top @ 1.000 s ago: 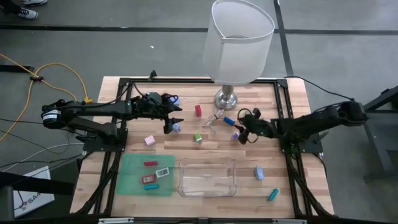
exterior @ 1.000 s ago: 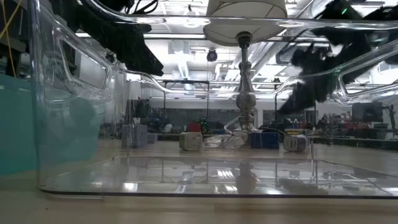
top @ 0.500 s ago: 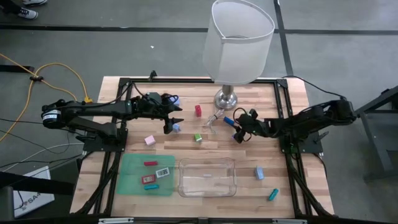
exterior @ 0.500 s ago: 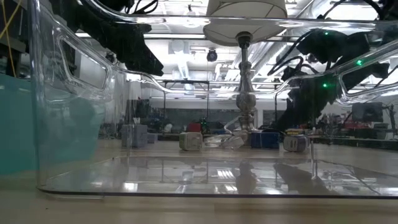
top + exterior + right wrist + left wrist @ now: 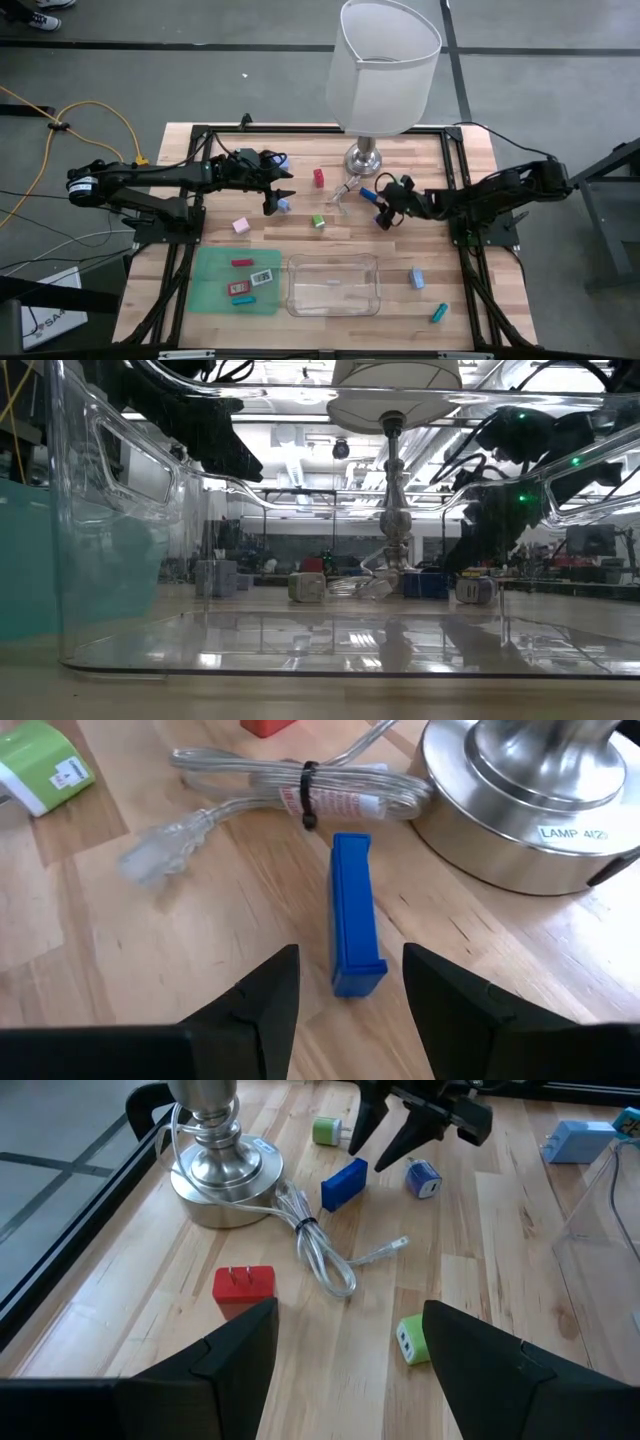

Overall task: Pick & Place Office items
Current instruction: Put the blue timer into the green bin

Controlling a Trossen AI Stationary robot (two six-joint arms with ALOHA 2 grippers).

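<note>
1. The right claw point(image 5: 384, 205) hangs low over the wooden surface point(image 5: 460, 265) next to the lamp base point(image 5: 530, 790), fingers apart and empty, with the blue stick-shaped piece point(image 5: 352, 912) lying flat just ahead of the gap between them.
2. The left claw point(image 5: 275, 190) waits on the other side of the surface, its fingers also apart and holding nothing; a small pale-blue block point(image 5: 284, 204) lies just by its tips.
3. Other office items lie loose: a red plug block point(image 5: 244, 1284), a green block point(image 5: 411, 1339), a purple-and-white charger point(image 5: 424, 1178). About 4 pieces already rest on the green mat point(image 5: 210, 290), and the clear tray point(image 5: 333, 285) looks empty.
4. Likely risks (my reading, not something seen):
   - The blue piece lies close to the lamp base and touching or nearly touching the bundled clear cord point(image 5: 300, 790); a finger coming down on that side could snag the cord or knock the base.
   - The piece is narrow; an off-centre close could skid it along the wood or pinch only 1 end, so it swings and drops.
   - The lamp looks top-heavy, so a bump could rock it.
</note>
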